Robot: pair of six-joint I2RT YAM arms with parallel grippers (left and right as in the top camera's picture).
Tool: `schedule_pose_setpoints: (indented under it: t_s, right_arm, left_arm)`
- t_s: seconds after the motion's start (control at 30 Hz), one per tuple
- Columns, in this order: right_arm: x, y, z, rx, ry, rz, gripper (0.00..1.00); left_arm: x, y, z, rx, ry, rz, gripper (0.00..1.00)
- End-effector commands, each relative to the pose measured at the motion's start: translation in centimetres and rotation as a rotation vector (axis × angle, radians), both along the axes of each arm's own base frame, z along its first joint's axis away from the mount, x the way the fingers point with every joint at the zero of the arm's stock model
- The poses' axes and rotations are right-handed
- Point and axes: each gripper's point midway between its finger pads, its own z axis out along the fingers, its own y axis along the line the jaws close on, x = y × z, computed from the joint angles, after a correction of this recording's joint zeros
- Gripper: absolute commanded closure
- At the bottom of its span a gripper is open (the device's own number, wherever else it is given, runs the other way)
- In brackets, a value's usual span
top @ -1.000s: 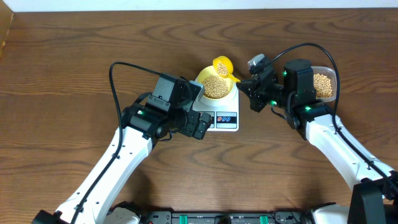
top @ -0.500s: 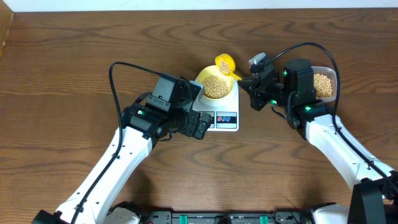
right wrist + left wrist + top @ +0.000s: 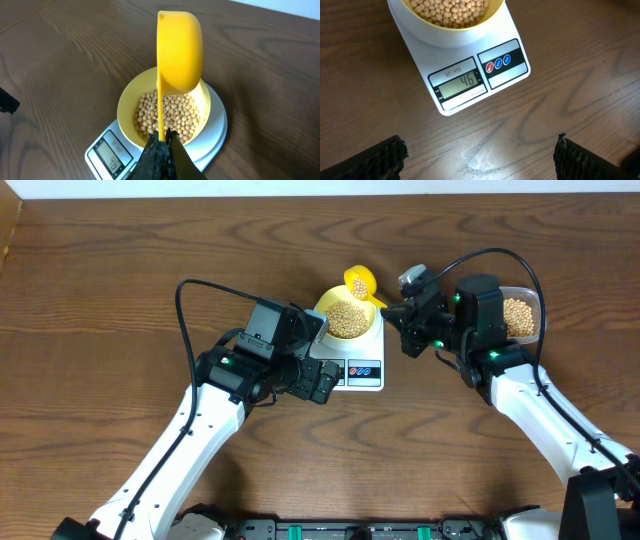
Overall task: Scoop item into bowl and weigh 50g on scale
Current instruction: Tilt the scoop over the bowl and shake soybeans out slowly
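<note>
Wooden table (image 3: pixel 100 280) bears scale (image 3: pixel 366 371) and tub (image 3: pixel 539 299).

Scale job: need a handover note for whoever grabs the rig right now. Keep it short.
Left gripper: jaws wide open, empty, hovering over the table in front of the scale.
Right gripper: shut on the handle of the yellow scoop, held above the bowl.
Bowl sits on the scale, partly filled with beans; overhead shows a few more in the scoop. Clear tub of beans is beside the right arm.
Done: most of the portion; display reads 46.
Left: trickle in a few more to reach 50, probably from the scoop.
</note>
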Motion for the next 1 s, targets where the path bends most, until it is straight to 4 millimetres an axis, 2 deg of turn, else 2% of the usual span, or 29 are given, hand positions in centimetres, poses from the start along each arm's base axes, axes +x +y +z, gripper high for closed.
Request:
schedule_pose_setpoints:
  t_s: [0.0, 0.23, 0.97]
  right_arm:
    - [-0.03, 0.33, 0.02, 0.041, 0.046, -0.017, 0.99]
    - [-0.83, 1.09, 0.40, 0.186, 0.219, -0.058, 0.99]
    - [-0.70, 0.98, 0.37, 0.183, 0.218, -0.068, 0.99]
  left_arm:
    - [-0.15, -0.18, -0.11, -0.002, 0.000, -0.021, 0.04]
    - [-0.15, -0.18, -0.11, -0.002, 0.000, -0.021, 0.04]
    - [-0.16, -0.18, -0.12, -0.002, 0.001, -0.021, 0.04]
